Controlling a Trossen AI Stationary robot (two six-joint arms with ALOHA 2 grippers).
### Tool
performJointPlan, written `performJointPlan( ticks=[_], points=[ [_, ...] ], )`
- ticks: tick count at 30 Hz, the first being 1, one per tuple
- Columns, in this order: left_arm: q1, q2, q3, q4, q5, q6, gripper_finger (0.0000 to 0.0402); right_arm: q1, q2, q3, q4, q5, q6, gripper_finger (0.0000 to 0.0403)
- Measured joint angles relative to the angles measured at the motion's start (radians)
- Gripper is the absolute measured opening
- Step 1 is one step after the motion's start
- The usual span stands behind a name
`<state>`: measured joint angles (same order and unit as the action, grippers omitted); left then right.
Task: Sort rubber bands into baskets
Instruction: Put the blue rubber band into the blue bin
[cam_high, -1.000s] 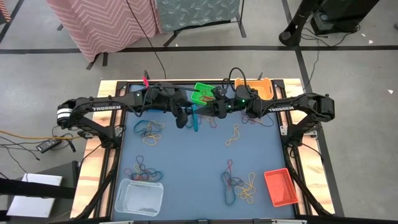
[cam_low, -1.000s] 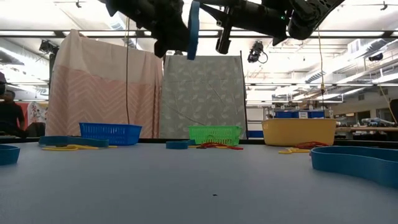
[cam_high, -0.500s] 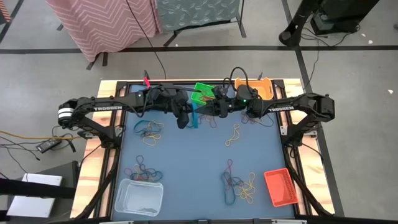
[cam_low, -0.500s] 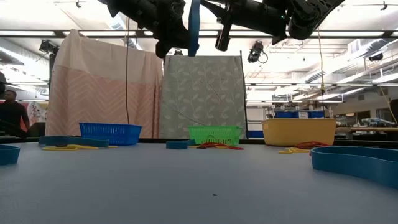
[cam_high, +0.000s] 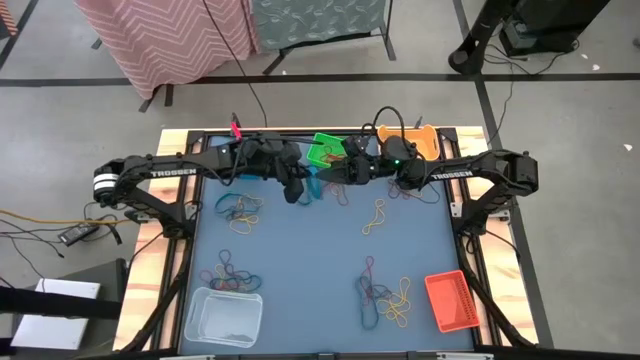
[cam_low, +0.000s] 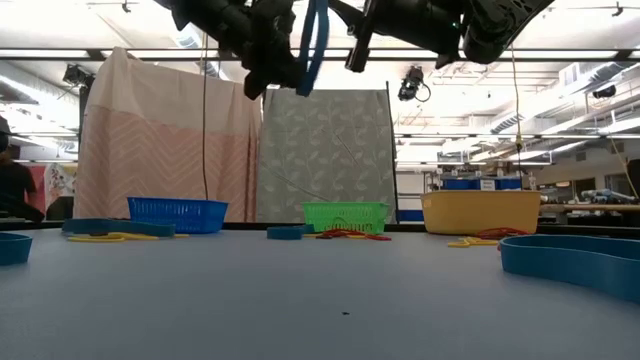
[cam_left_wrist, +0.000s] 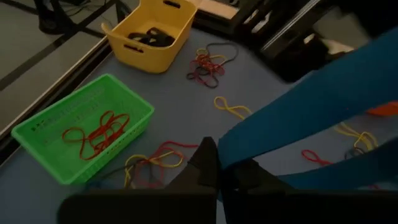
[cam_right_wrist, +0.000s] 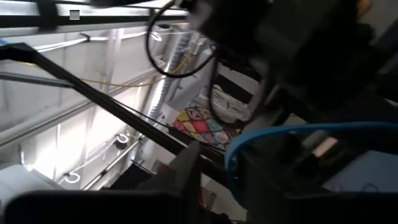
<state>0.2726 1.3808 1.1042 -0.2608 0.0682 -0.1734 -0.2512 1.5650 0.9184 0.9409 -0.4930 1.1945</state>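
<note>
A wide blue rubber band (cam_low: 314, 42) is held high above the table between my two grippers; it also shows in the high view (cam_high: 315, 186). My left gripper (cam_left_wrist: 221, 169) is shut on it. My right gripper (cam_right_wrist: 222, 177) is open just to the band's right, one finger on each side of a strand of the band (cam_right_wrist: 229, 163), and I cannot tell whether they touch. Below stand the green basket (cam_high: 325, 150) holding red bands, the yellow-orange basket (cam_high: 420, 141) and the blue basket (cam_low: 178, 213). My left gripper pinches the blue band's flat strip (cam_left_wrist: 231, 155) between its two fingers, at one end of the loop. The band is lifted clear of the table. It slants up and away from the fingers, its loop open toward my right gripper.
Loose bands lie in heaps on the blue mat at the left (cam_high: 240, 210), the middle right (cam_high: 375, 215), the near left (cam_high: 228, 272) and the near right (cam_high: 385, 298). The clear white basket (cam_high: 224, 316) stands at the near left and the red-orange basket (cam_high: 448, 300) at the near right.
The blue band hung straight down between the grippers; now it slants and sits a little higher, with its loop showing open. My left gripper has tipped and closed on it.
</note>
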Motion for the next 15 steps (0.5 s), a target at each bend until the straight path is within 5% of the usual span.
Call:
performJointPlan(
  ticks=[7,15],
  points=[
    [0.051,-0.032,0.001,-0.075,-0.037,0.009,0.0001,-0.002,-0.001,0.0,0.085,-0.038,0.0,0.0216],
    [0.129,-0.09,0.003,-0.193,-0.076,0.021,0.0001,-0.033,-0.004,0.0,0.083,-0.082,0.011,0.0271]
  ],
)
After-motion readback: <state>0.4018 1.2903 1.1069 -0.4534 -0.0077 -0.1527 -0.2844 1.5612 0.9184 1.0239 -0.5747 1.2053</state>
